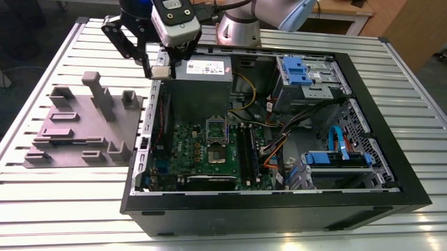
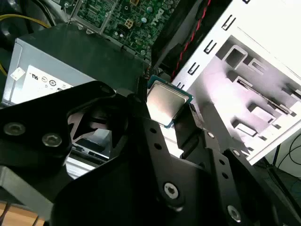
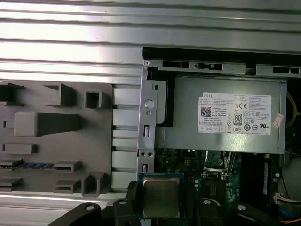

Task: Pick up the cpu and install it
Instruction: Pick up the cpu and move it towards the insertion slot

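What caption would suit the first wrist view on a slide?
End effector holds the cpu over the open computer case edge, beside the grey tray.

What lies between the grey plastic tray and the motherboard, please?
The case's metal side wall stands between tray and motherboard, seen in the exterior view.

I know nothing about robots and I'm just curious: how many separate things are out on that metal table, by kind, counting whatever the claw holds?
computer case, open: 1
plastic tray, purple-grey: 1
cpu, clamped in the gripper: 1
Total: 3
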